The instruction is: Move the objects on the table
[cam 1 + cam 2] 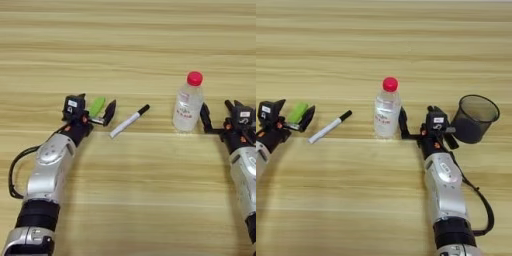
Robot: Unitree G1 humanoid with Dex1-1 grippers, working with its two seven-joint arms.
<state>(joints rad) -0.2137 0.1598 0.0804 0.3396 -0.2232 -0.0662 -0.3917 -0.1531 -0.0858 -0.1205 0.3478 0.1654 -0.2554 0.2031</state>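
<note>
Biggest risk here is the clear plastic bottle getting tipped. It stands upright with its red cap on, and the right gripper is parked just beside it with its fingers spread wide, 1 black finger close against the bottle's base, nothing held. A sideways nudge from that finger would probably be enough to topple it, since it looks light.

On the other side, the small green block sits between the splayed-open fingers of the left gripper, not pinched as far as can be seen. If those get closed off-centre, the block could be squirted out.

The white marker with black cap lies flat just right of that gripper, easily clipped and rolled. The dark see-through cup is crowded just right of the right gripper.
</note>
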